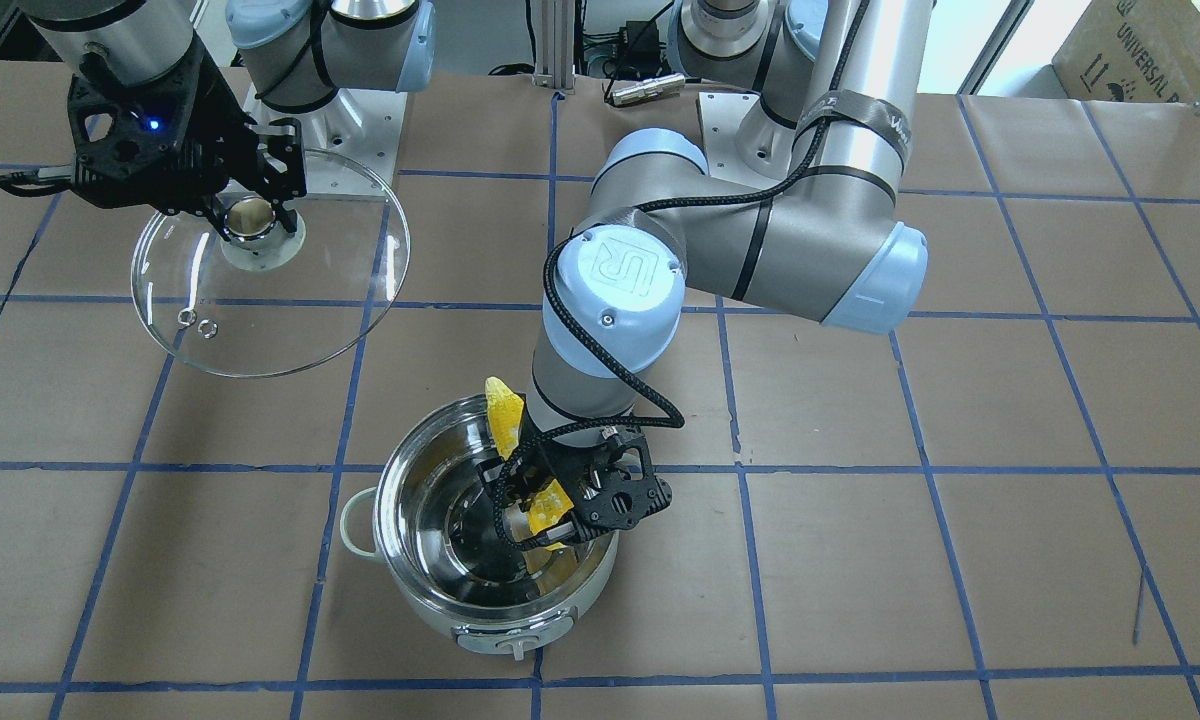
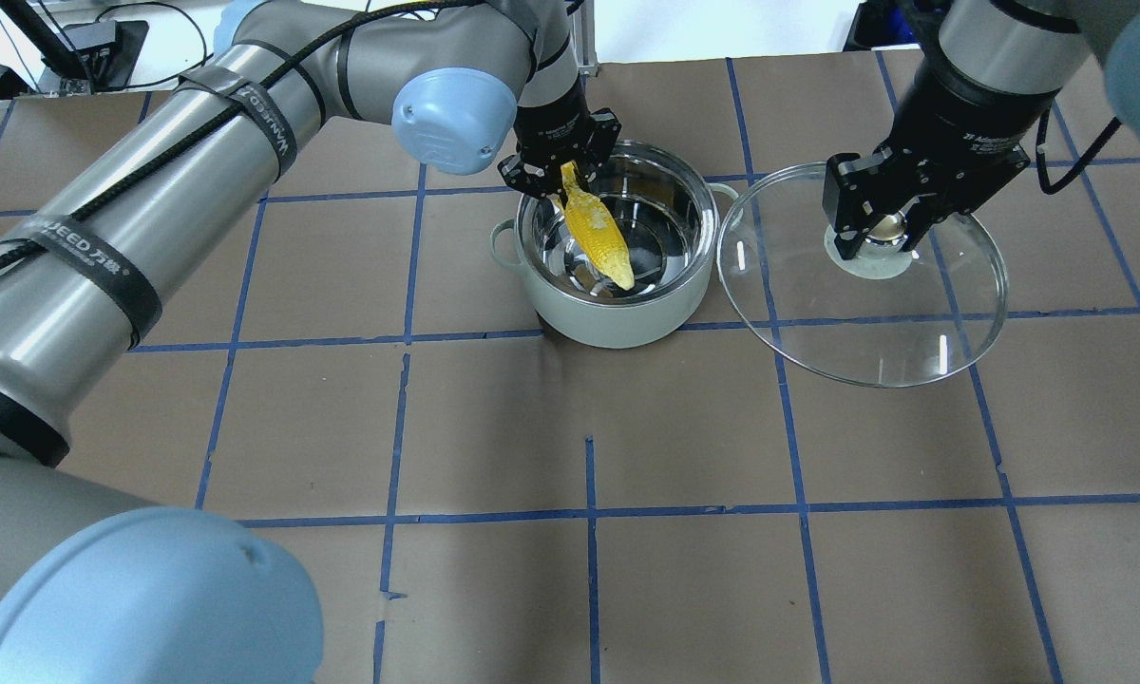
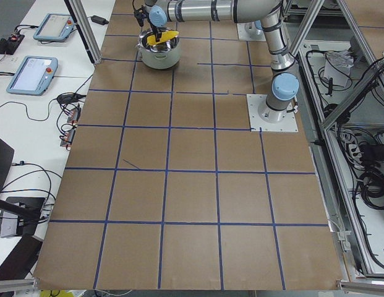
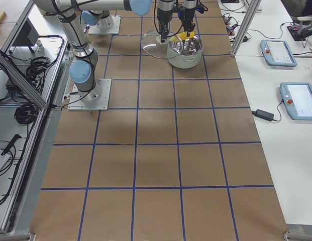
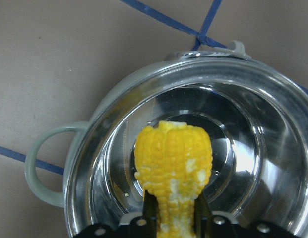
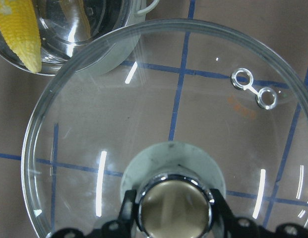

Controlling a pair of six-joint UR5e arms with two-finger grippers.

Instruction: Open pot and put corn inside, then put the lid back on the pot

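Note:
The pot (image 2: pixel 617 318) stands open on the table, its steel inside bare. My left gripper (image 2: pixel 570 180) is opening on the thick end of the corn (image 2: pixel 597 233) and holds it tilted, with its tip pointing over the pot's near rim. The left wrist view shows the corn (image 5: pixel 173 163) over the pot's bowl (image 5: pixel 94 148). My right gripper (image 2: pixel 883 231) is shut on the knob (image 6: pixel 174 208) of the glass lid (image 2: pixel 864 294) and holds it beside the pot, on the pot's right. In the front-facing view the corn (image 1: pixel 505 415) sticks up past the pot's rim (image 1: pixel 500 605).
Brown paper with blue tape lines covers the table (image 2: pixel 589 456). The left arm's elbow (image 1: pixel 620 290) hangs over the table well to the left of the pot. The lid's edge nearly reaches the pot's right handle (image 2: pixel 722 193).

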